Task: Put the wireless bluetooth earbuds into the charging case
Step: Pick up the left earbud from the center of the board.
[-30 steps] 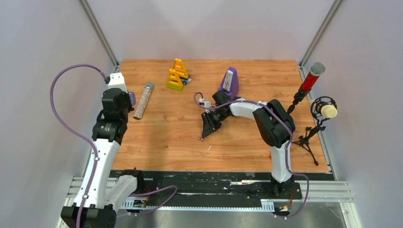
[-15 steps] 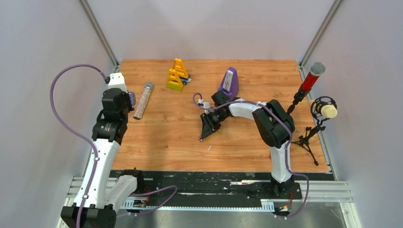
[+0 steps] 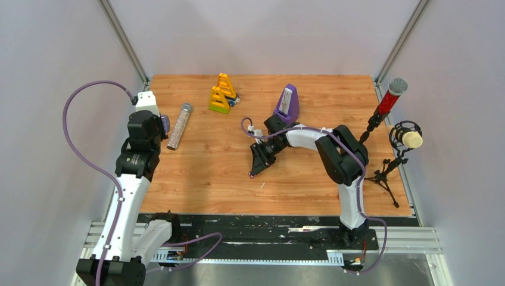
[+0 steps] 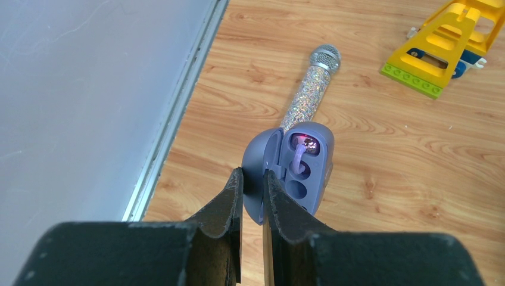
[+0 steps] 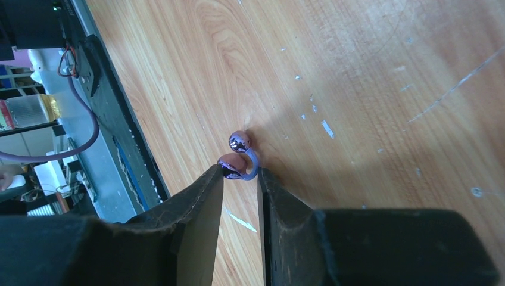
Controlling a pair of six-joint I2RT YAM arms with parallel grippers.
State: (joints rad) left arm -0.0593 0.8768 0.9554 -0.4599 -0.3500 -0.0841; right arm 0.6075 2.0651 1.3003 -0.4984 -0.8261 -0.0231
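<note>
1. Where the right gripper (image 5: 240,180) tips down at mid-table, its fingers stand narrowly apart, a purple earbud (image 5: 238,143) lying on the wood between their tips; whether it is pinched I cannot tell.
2. Farther left, the left gripper (image 4: 252,179) is clamped on the near end of the open grey-blue charging case (image 4: 306,170), a second earbud (image 4: 297,158) seated inside.
3. Beyond lies a glitter microphone (image 4: 306,95).
</note>
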